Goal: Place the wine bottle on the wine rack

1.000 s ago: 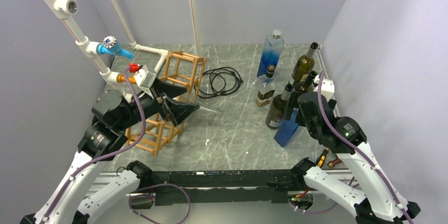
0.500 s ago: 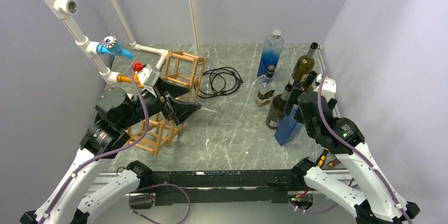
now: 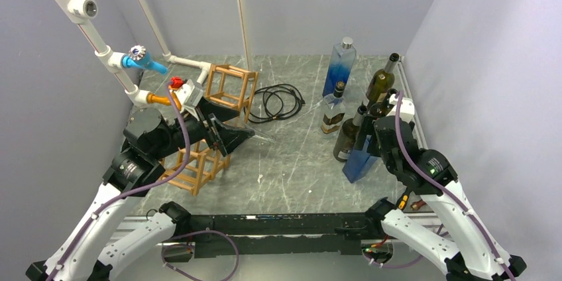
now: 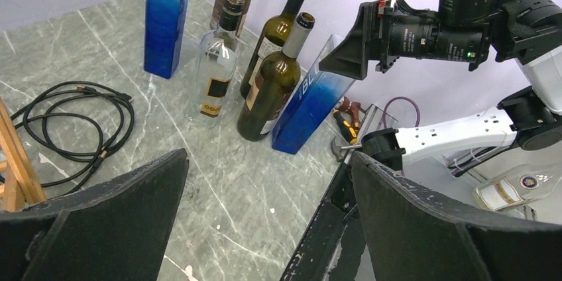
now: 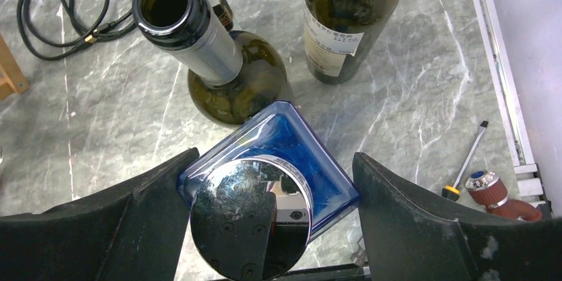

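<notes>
Grasping is the step in hand, as I judge it. I see no bottle in the wine rack (image 3: 233,69), and my right pincer (image 5: 273,162) is down over the top of the blue bottle (image 5: 285,136). This bottle is on the right side of the tabletop (image 3: 291,162), leaning, well apart from the rack and just beside a dark bottle (image 5: 238,85). Its corners reach both my fingers, which are wide apart. Whether they press it or only stand around it, I cannot tell. The next move calls for a firm squeeze, I think, because the glass looks smooth. After that comes a lift clear of the neighbours and a carry across to the left. My right arm is bent, with the wrist pointing down. My left arm reaches forward in front of the rack. The left pincer (image 4: 268,155) is released and empty, and it hovers above the tabletop.
</notes>
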